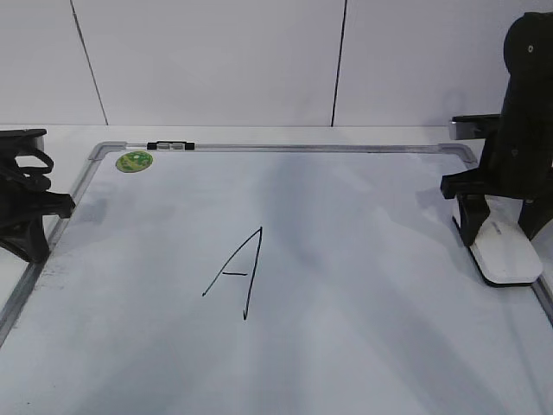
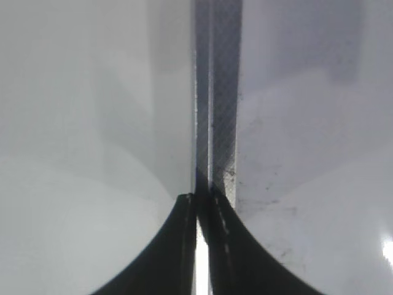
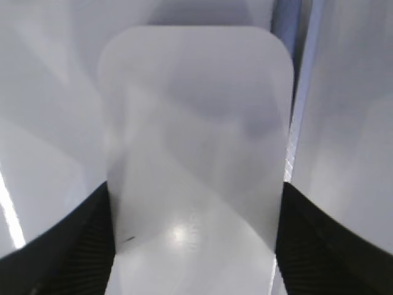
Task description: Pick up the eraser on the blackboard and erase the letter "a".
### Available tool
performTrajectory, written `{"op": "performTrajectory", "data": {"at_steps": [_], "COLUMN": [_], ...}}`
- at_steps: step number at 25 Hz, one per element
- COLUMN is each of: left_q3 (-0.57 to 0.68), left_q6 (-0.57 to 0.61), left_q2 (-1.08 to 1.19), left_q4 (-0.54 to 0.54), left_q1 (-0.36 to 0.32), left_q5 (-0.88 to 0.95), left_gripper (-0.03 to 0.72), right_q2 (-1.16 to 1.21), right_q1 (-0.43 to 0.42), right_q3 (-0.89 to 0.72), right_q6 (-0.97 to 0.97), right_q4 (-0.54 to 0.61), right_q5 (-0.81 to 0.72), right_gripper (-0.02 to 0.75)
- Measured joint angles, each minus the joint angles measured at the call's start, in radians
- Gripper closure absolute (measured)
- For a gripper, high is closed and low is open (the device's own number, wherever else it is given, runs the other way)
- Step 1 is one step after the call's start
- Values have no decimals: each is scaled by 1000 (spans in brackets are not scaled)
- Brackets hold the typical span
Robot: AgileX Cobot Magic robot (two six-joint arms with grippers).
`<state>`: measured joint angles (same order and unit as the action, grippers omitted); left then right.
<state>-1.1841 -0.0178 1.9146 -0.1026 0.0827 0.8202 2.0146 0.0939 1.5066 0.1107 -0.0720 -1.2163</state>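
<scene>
The left gripper (image 1: 54, 207) sits at the left edge of the blackboard (image 1: 363, 346), its fingers pressed together on nothing. A big "A" (image 1: 238, 272) is drawn in the middle. At the right edge, the right gripper (image 1: 501, 226) pinches the white eraser (image 1: 503, 251), which rests on the board.

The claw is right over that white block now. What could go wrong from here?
The right gripper straddles the eraser close beside the frame of the blackboard; a finger might catch it. Only the large capital A shows; no small "a" is in view, so the wrong letter might get wiped.
</scene>
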Motion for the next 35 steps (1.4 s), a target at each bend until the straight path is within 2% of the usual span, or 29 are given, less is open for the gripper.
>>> {"op": "performTrajectory", "data": {"at_steps": [35], "left_q3": [0], "left_q6": [0], "left_q2": [0], "left_q4": [0], "left_q1": [0], "left_q5": [0], "left_gripper": [673], "right_q2": [5], "right_q1": [-1], "right_q3": [0], "right_q6": [12], "right_q4": [-2], "right_q5": [73], "right_gripper": [176]}}
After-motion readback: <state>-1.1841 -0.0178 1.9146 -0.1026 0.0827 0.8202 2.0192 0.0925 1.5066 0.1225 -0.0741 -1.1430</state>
